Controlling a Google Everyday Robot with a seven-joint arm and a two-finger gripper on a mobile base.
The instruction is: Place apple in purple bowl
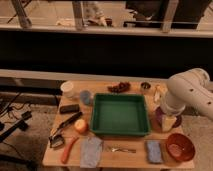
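Observation:
The apple [80, 126], yellow-orange with a red blush, lies on the wooden table left of the green tray [120, 131]. The purple bowl [158, 119] stands at the right of the tray, mostly hidden behind my arm. My gripper [168, 123] hangs down from the white arm over the purple bowl, far to the right of the apple. Nothing shows in it that I can make out.
A red bowl [179, 146] sits at the front right and a carrot [68, 149] at the front left. A white cup [67, 89], blue cup [85, 97], grapes [119, 87], grey cloth [91, 151], fork [120, 149] and blue sponge [154, 151] surround the tray.

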